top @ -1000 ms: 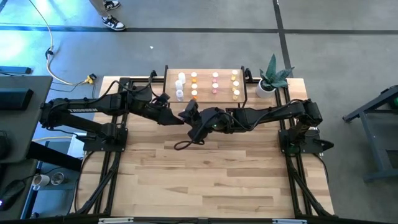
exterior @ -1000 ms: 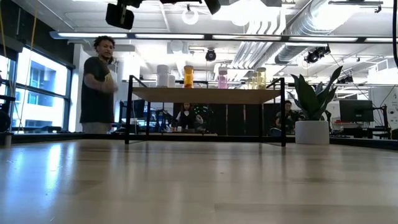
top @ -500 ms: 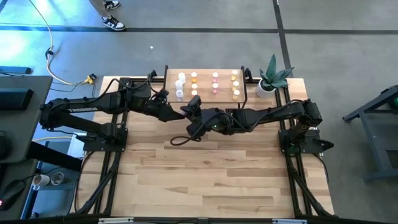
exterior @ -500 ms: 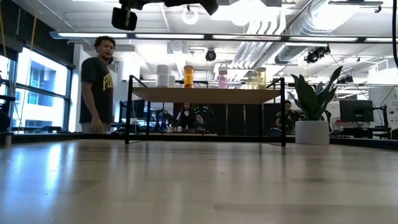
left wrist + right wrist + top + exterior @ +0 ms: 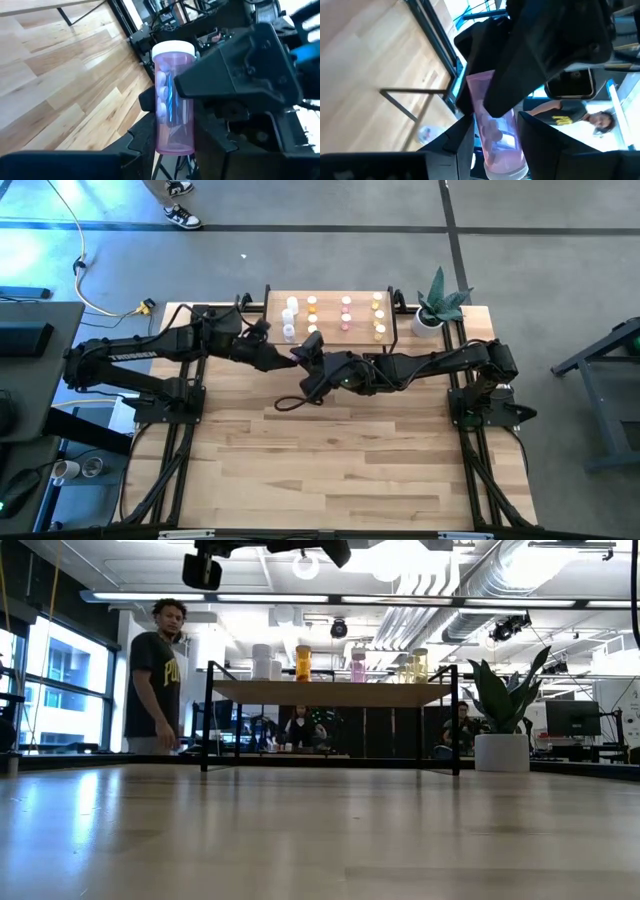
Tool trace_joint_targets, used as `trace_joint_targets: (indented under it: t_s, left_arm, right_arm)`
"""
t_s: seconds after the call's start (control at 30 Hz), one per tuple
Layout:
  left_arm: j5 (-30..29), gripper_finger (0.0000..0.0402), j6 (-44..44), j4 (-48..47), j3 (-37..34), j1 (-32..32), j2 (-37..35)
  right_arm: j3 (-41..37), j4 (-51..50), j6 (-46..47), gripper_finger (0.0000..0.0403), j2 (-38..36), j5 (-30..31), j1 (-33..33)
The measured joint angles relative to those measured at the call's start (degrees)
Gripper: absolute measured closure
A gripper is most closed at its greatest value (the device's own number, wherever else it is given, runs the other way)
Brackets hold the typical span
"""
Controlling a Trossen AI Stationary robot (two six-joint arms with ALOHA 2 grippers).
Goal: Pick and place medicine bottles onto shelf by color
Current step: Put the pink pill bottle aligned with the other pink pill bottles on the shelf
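Observation:
High above the middle of the table, a pink bottle (image 5: 174, 100) with a white cap is held between my two grippers, which meet tip to tip just in front of the shelf (image 5: 330, 293). My left gripper (image 5: 291, 355) comes from the left and is shut on the bottle's base end. My right gripper (image 5: 312, 358) comes from the right, its fingers on either side of the cap end (image 5: 495, 150). On the shelf top stand rows of white, orange, pink and yellow bottles (image 5: 345, 315). My left gripper pinches the bottle's base end (image 5: 172, 142) between its two fingers (image 5: 140, 147). It comes nearly level from the table's left, with its fingers along the bottle. The bottle is clear of the table, its cap pointing away toward the right arm. My right gripper has the bottle's body just short of the cap (image 5: 496, 145) between its two fingers (image 5: 457, 140), which lie against both sides. It comes nearly level from the table's right, with its fingers along the bottle. My left gripper hides the bottle's far end in this view.
A potted plant (image 5: 435, 305) stands at the shelf's right end. A dark cable loop (image 5: 290, 402) hangs from my right arm above the tabletop. A person (image 5: 155, 680) stands beyond the table's far edge. The near half of the tabletop (image 5: 330, 470) is bare wood.
My left gripper has moved a little toward the shelf, together with my right gripper. My right hand has moved a little toward the shelf while its wrist turned slightly. The person behind the table has turned about.

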Motion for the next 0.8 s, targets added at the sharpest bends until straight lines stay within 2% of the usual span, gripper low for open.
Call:
trace_joint_targets:
  t_s: [0.3,0.8]
  left_arm:
    - [0.1,0.0314,-2.8,1.7,0.0,1.0,0.0]
    - [-3.1,0.031,-3.5,2.3,0.0,1.9,-0.1]
  right_arm:
    - [0.0,0.5,-14.0,0.0263,-0.1,1.0,-0.3]
    - [-0.1,4.7,-16.8,0.0263,0.0,7.4,-0.3]
